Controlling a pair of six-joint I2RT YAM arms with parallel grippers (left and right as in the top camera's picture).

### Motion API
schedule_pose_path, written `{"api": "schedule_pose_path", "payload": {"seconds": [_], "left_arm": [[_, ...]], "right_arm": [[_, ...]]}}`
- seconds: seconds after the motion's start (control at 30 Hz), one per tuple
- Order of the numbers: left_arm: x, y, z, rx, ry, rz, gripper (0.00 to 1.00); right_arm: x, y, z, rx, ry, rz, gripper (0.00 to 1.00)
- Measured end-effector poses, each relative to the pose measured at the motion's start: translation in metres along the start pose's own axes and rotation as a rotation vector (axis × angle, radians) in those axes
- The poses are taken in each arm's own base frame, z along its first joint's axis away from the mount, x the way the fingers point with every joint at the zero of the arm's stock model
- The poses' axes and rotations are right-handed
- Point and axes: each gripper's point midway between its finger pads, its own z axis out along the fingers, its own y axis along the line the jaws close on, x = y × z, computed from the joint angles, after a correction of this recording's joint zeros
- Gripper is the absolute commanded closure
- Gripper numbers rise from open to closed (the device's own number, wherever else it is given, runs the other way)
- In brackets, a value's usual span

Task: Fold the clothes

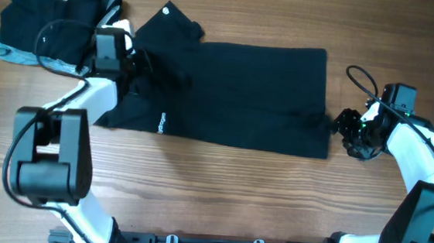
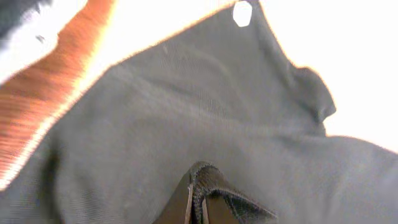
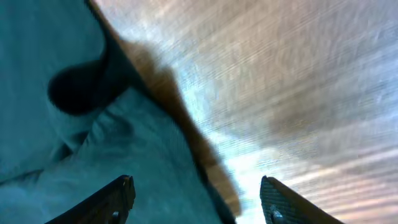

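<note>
Black shirt (image 1: 235,92) lies spread flat across the middle of the wooden table (image 1: 218,207), one end toward the left arm and the straight hem toward the right arm. Beyond the shirt's left end, on the far side, sits the folded stack (image 1: 51,15) of dark garments, a light grey-blue edge showing beneath it. The left gripper (image 1: 133,59) rests on the shirt's left end, and its fingers (image 2: 181,205) are pressed together on a raised ridge of the black cloth. The right gripper (image 1: 346,130) hangs at the shirt's hem, its fingers (image 3: 115,198) spread wide, with the cloth's edge between them and nothing pinched yet.

The step in hand looks like taking both ends for a fold. To do it well, the right pincer should close on the hem corner alone, low against the wood, before either arm lifts. Both should then rise together so the panel carries over flat. A small white tag (image 2: 242,12) marks the shirt's far left corner.
</note>
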Motion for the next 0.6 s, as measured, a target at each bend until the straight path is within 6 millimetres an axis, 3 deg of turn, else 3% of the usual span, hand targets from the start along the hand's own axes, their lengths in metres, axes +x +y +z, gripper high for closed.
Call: {"api": "schedule_pose_path", "payload": {"seconds": [0.07, 0.13, 0.23, 0.3, 0.37, 0.43, 0.47, 0.5, 0.6], "left_arm": [[-0.012, -0.003, -0.009, 0.008, -0.032, -0.013, 0.96], [-0.017, -0.005, -0.011, 0.015, -0.043, -0.020, 0.96], [-0.017, -0.006, -0.011, 0.019, -0.042, -0.034, 0.96], [-0.017, -0.007, -0.011, 0.025, -0.039, -0.038, 0.96], [-0.014, -0.009, -0.012, 0.034, -0.026, -0.042, 0.96], [-0.012, -0.008, -0.012, 0.032, -0.015, -0.044, 0.96], [-0.010, -0.008, -0.012, 0.030, -0.010, -0.045, 0.96], [-0.009, -0.007, -0.012, 0.027, -0.003, -0.047, 0.96], [-0.006, -0.006, -0.012, 0.022, 0.009, -0.049, 0.96]], "right_arm": [[-0.012, 0.004, 0.000, -0.017, -0.050, -0.024, 0.41], [-0.033, 0.024, -0.002, -0.105, -0.133, -0.106, 0.50], [-0.050, 0.044, -0.005, -0.196, -0.202, -0.170, 0.53], [-0.051, 0.049, 0.006, -0.236, -0.181, -0.184, 0.57], [-0.041, 0.056, 0.029, -0.318, -0.102, -0.212, 0.73], [-0.034, 0.067, 0.032, -0.395, -0.071, -0.254, 0.71], [-0.032, 0.070, 0.031, -0.421, -0.062, -0.264, 0.55], [-0.031, 0.074, 0.030, -0.442, -0.059, -0.278, 0.46], [-0.024, 0.064, 0.034, -0.394, -0.028, -0.266, 0.45]]}}
